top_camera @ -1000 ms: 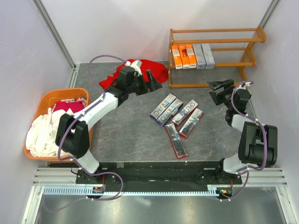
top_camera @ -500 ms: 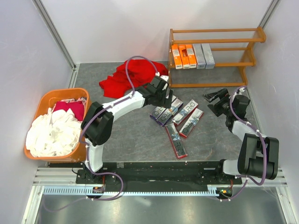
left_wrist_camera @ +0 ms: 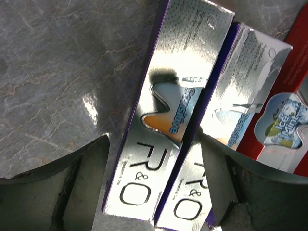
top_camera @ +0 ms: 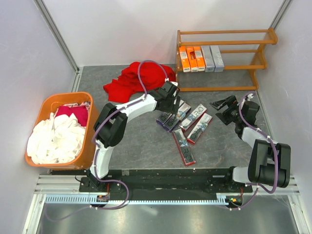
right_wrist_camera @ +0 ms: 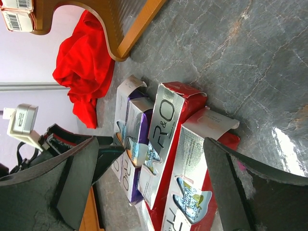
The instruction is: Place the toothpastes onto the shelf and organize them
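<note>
You are halfway: three orange toothpaste boxes (top_camera: 191,58) and two silver-grey toothpaste boxes (top_camera: 213,58) sit on the brown wooden shelf (top_camera: 222,32), upper right; five lettered boxes (top_camera: 192,117) lie mid-frame on the grey bench (top_camera: 136,141), left tool (top_camera: 171,103) open around one silver-purple box (left_wrist_camera: 163,110), right tool (top_camera: 218,110) wide open, empty.

Part of the left purple-silver toothpaste is covered by the left gripper (top_camera: 171,107) in the top view, and the red box (left_wrist_camera: 285,126) is cropped at the left wrist view's right edge.
</note>
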